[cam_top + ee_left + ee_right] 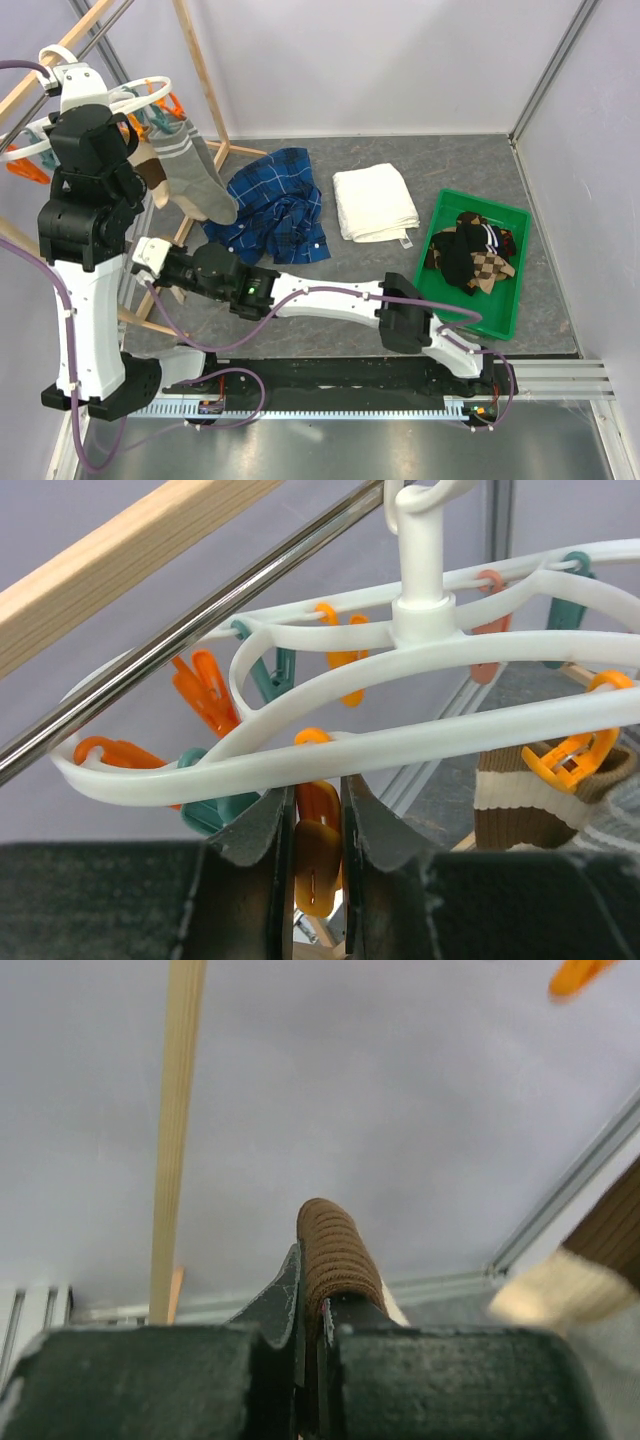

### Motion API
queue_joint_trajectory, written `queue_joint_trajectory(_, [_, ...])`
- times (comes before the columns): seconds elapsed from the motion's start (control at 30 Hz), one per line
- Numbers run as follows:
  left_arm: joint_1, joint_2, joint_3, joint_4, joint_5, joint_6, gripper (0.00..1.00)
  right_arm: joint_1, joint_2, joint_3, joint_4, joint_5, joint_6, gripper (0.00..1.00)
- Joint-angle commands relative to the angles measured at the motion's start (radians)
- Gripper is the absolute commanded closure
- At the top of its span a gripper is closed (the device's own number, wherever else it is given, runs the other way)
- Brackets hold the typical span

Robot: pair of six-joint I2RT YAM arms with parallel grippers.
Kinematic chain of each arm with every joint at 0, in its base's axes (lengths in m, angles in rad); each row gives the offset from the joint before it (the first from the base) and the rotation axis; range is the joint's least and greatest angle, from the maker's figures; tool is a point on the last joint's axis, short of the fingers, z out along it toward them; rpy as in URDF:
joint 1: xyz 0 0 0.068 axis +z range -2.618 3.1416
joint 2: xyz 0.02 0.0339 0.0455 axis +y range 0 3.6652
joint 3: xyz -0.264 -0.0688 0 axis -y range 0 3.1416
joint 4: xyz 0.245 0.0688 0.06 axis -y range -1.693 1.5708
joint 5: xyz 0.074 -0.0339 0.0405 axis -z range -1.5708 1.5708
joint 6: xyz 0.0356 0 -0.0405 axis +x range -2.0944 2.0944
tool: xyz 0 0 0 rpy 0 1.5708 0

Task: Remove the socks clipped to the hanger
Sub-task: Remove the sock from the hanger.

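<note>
Left gripper (318, 802): clenched on an orange pin (318, 855) just under the hanger (330, 750) ring.
Right gripper (312, 1285): clamped on the cuff of a brown ribbed sock (335, 1245).
Hanger: hung at the left rear on the rack (205, 80), with a rod and a wooden pole close above. Socks (190, 170) hang from it.
Room: walls stand close at the left and behind. A shirt (275, 205) and towel (373, 200) lie mid-worktop (560, 200), and a bin (515, 290) of socks sits at the right.

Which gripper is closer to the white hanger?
Left. The left gripper pinches an orange clothespin right under the hanger; the right gripper grips a brown sock lower down.
</note>
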Motion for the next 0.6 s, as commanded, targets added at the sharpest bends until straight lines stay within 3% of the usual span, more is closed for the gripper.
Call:
queue_joint_trajectory(0.0, [0.002,-0.048,0.009,0.053,0.127,-0.064,0.98,-0.036,-0.199,-0.195,0.083,0.059,0.082,1.0])
queue_joint_trajectory(0.1, [0.002,-0.072,-0.013,0.057,0.176,-0.092,0.98,-0.057,-0.384,-0.418,0.074,0.14,0.111,1.0])
queue_joint_trajectory(0.2, [0.002,-0.089,-0.032,0.071,0.218,-0.092,0.98,-0.079,-0.518,-0.515,-0.053,0.203,0.14,1.0])
queue_joint_trajectory(0.57, [0.002,-0.17,-0.041,0.066,0.42,-0.198,0.98,-0.241,-0.888,-0.617,-0.52,0.423,0.128,1.0])
